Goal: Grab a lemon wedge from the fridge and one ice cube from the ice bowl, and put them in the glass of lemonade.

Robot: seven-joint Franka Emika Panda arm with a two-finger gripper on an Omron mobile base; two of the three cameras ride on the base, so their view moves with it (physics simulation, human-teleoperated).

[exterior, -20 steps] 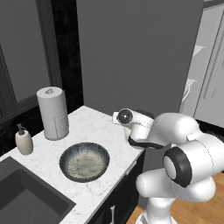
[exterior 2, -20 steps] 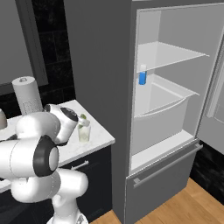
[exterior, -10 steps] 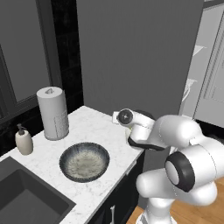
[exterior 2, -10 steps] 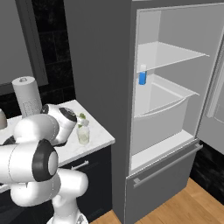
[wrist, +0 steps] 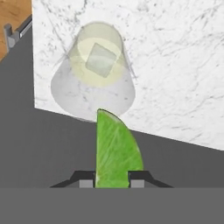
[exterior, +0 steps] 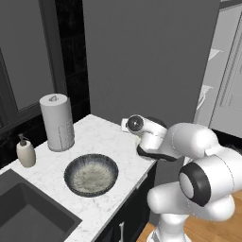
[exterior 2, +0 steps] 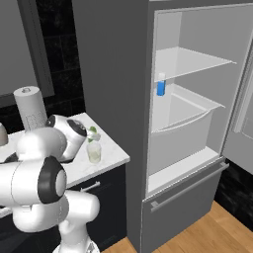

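In the hand view my gripper [wrist: 112, 181] is shut on the lemon wedge [wrist: 117, 151], a green wedge standing up between the two fingertips. Just beyond it, and below, is the glass of lemonade [wrist: 94, 74], with a pale ice cube [wrist: 100, 60] floating in it. From the right base view the lemon wedge [exterior 2: 92, 130] hangs a little above the glass of lemonade [exterior 2: 94, 152], near the counter's right end. The ice bowl [exterior: 90, 174] sits mid-counter to the left of the arm. The fridge [exterior 2: 197, 123] stands open at the right.
A paper towel roll [exterior: 56, 122] and a soap bottle [exterior: 26, 152] stand at the back of the marble counter [exterior: 101, 137], beside a dark sink [exterior: 23, 217]. A small blue bottle [exterior 2: 161, 86] is on a fridge shelf. The counter edge [wrist: 131, 127] lies close under the hand.
The arm has shifted only slightly. The wedge stays gripped above the glass.
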